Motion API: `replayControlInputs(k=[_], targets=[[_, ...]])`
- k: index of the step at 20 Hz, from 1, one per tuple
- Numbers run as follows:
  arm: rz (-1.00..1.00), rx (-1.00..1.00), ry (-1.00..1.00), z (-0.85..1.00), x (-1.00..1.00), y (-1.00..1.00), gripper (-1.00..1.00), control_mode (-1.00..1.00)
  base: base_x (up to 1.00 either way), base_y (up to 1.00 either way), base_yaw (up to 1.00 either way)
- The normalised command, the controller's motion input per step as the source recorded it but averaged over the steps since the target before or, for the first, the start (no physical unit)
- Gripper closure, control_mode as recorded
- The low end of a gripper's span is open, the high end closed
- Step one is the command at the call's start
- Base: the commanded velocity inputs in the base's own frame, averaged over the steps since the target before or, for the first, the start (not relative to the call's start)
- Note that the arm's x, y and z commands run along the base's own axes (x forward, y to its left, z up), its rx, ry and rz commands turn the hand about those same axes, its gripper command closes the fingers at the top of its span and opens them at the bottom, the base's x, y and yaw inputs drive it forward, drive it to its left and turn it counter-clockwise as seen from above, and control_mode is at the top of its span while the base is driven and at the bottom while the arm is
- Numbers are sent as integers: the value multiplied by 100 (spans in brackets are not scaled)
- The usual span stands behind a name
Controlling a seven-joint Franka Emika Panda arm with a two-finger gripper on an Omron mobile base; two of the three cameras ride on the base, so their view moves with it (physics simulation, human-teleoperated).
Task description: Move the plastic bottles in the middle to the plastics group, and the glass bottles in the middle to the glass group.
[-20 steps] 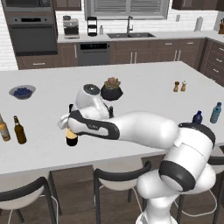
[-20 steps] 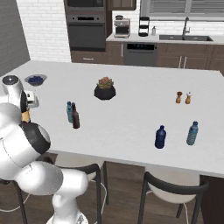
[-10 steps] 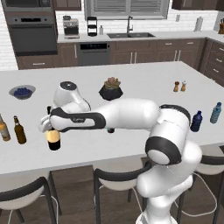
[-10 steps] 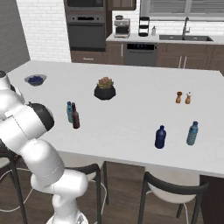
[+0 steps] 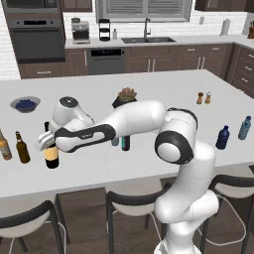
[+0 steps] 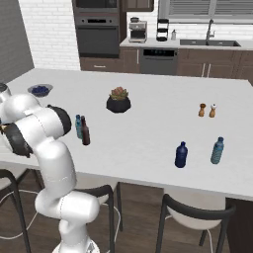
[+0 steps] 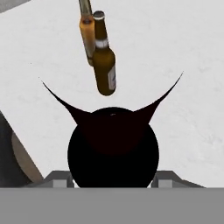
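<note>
Wine bottle [image 5: 51, 158] beside glass group [image 5: 21, 148]

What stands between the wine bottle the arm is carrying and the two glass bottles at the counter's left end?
Nothing visible. The tall near-black wine bottle with cream-yellow label has only bare white counter between it and the slim brown bottle and amber-gold bottle.
</note>
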Motion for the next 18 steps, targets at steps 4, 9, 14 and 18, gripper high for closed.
replayControlInputs(k=[4,9,14,18], targets=[[0,-2,10,0,47,44,100,-100,0,0,0],[0,-2,7,0,18,30,100,-100,0,0,0],[0,-1,0,-12,18,23,100,-100,0,0,0],[0,0,-2,-41,25,9,100,-100,0,0,0]])
